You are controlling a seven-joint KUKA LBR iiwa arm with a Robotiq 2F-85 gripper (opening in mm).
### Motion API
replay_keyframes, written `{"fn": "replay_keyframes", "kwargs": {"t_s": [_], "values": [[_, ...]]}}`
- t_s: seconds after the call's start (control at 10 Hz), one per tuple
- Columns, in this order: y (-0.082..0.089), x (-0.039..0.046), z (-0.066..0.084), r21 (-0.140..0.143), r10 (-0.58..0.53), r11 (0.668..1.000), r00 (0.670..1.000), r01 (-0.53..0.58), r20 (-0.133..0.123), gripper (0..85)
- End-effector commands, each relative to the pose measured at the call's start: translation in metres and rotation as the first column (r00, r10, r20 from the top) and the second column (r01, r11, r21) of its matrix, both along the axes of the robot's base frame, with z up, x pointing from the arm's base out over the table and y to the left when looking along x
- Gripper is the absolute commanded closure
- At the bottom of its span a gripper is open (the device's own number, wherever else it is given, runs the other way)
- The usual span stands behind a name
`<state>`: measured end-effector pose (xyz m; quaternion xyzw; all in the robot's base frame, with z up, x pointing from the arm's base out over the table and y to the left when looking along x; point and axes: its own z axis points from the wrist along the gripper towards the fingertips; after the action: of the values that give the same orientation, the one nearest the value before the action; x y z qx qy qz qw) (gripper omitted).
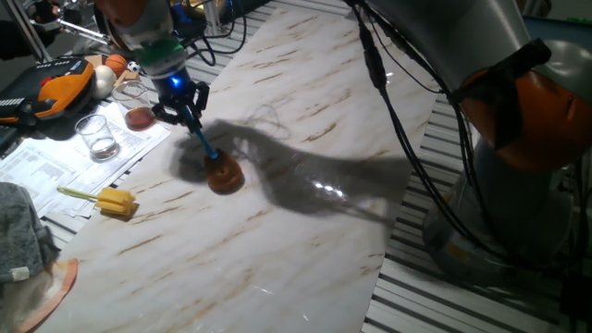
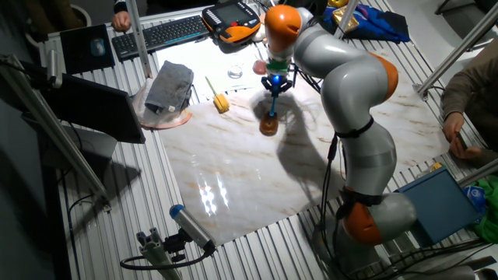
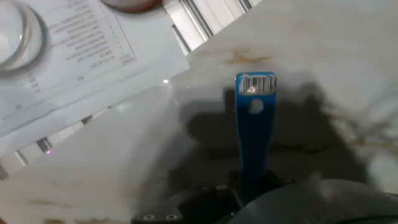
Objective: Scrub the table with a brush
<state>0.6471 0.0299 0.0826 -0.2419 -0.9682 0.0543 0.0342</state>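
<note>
The brush [image 1: 215,162] has a thin bright-blue handle and a round reddish-brown head [image 1: 225,176] that rests on the white marble table [image 1: 305,111]. My gripper [image 1: 188,111] is shut on the upper end of the handle, which slopes down to the right. In the other fixed view the gripper [image 2: 275,86] holds the brush [image 2: 271,117] near the table's [image 2: 249,179] far edge. In the hand view the blue handle [image 3: 254,124] with a barcode label points away over the table [image 3: 323,56]; the head is hidden.
A yellow sponge on a stick [image 1: 106,200] lies at the table's left edge. A glass [image 1: 96,136], printed papers [image 1: 65,162], an orange-black pendant [image 1: 65,85] and a grey cloth [image 1: 20,236] sit left. The striped grating [image 1: 481,296] borders the right.
</note>
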Motion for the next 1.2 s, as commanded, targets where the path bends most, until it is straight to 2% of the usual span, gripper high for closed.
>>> {"fn": "replay_keyframes", "kwargs": {"t_s": [0.0,0.2,0.3,0.5,0.6,0.8,0.9,1.1], "values": [[-0.002,-0.0012,-0.001,-0.003,0.024,1.000,1.000,-0.024,0.000,85.0],[-0.008,0.0012,-0.003,-0.044,0.072,0.996,0.997,-0.072,-0.002,85.0],[-0.015,0.0039,-0.005,-0.046,0.092,0.995,0.996,-0.092,0.002,85.0],[-0.038,0.0127,-0.011,-0.028,0.140,0.990,0.990,-0.140,0.021,85.0],[-0.044,0.0183,-0.011,-0.025,0.148,0.989,0.989,-0.147,0.022,85.0],[-0.051,0.0300,-0.008,-0.021,0.155,0.988,0.988,-0.155,0.019,85.0],[-0.052,0.0369,-0.007,-0.008,0.134,0.991,0.990,-0.134,0.031,85.0],[-0.046,0.0485,-0.004,-0.013,0.061,0.998,0.997,-0.060,0.043,85.0]]}}
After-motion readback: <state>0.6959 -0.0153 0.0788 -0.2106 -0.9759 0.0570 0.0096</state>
